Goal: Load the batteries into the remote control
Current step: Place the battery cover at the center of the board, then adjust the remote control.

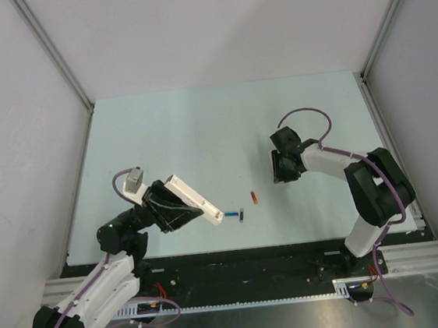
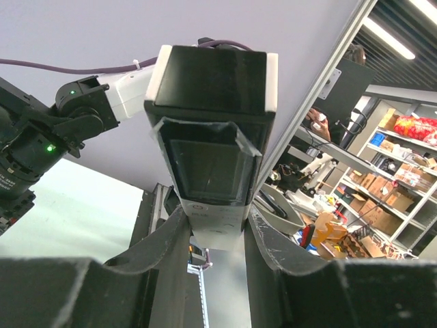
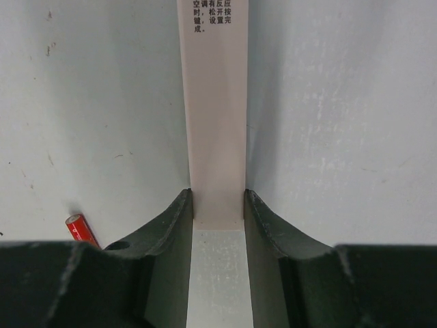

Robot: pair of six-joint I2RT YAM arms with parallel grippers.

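1. Starting at the left, we see the left pincer [image 2: 217, 229] pinching the remote control [image 1: 195, 200] by one short end. The remote is tilted and clear of the tabletop [image 1: 199, 127], with its dark-faced end away from the fingers.
2. With so short a hold, we judge that a push from a battery could swing the remote or make it slip in the grip.
3. A blue battery [image 1: 231, 214] and a black battery [image 1: 242, 216] lie just beside each other on the tabletop, just past the remote's held end. A red battery [image 1: 254, 198] lies near them to the right, apart. All are round, so a pincer reaching for one could nudge its neighbour and set it rolling.
4. The right pincer [image 3: 217, 205] is pressed onto a white strip [image 3: 217, 102] bearing printed characters. With its fingers occupied, it cannot take a battery.
5. We count only three batteries and cannot find a second blue one. The left wrist view shows a dark recess under clear film, but we cannot tell whether that is an open battery bay. The strip runs off the top of the right wrist view, and from overhead the pincer hides it. We cannot say whether it is the remote's cover.
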